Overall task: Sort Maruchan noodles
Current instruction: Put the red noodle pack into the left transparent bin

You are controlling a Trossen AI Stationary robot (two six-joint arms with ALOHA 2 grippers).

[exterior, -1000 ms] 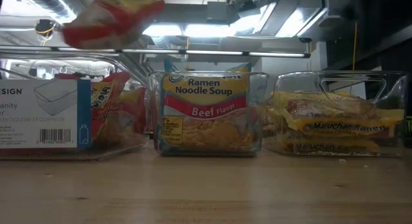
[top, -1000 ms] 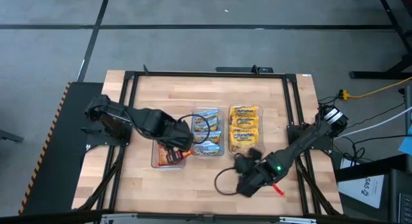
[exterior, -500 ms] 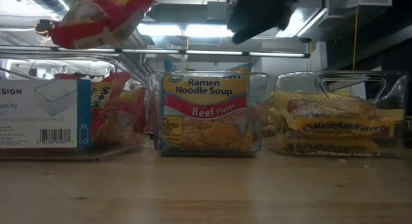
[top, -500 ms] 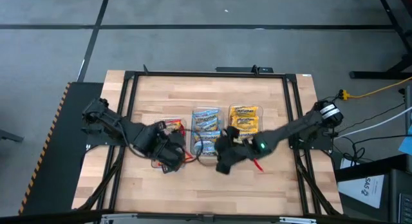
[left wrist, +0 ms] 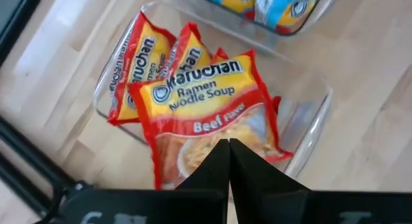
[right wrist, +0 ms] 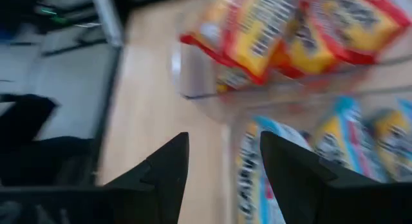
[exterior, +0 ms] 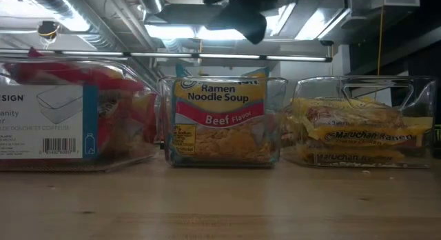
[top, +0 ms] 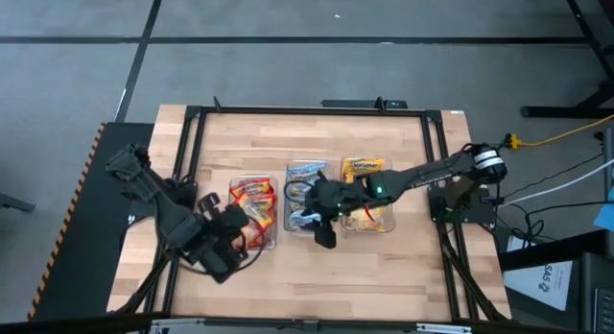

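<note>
3 clear bins [top: 309,230] mid-frame on worktop [top: 307,137], 1 colour each: red noodle packs [top: 251,198] left, blue packs [top: 305,176] middle, yellow packs [top: 365,169] right.

Left end effector [top: 227,250] lower left, fingers together, empty.

Right end effector [top: 322,226] fingers apart, empty, over blue bin.

Two matte black jointed arms; the right arm [top: 422,175] shows a small green light and a silver-white band near its base; black cable loops by the left arm [top: 177,219]
</note>
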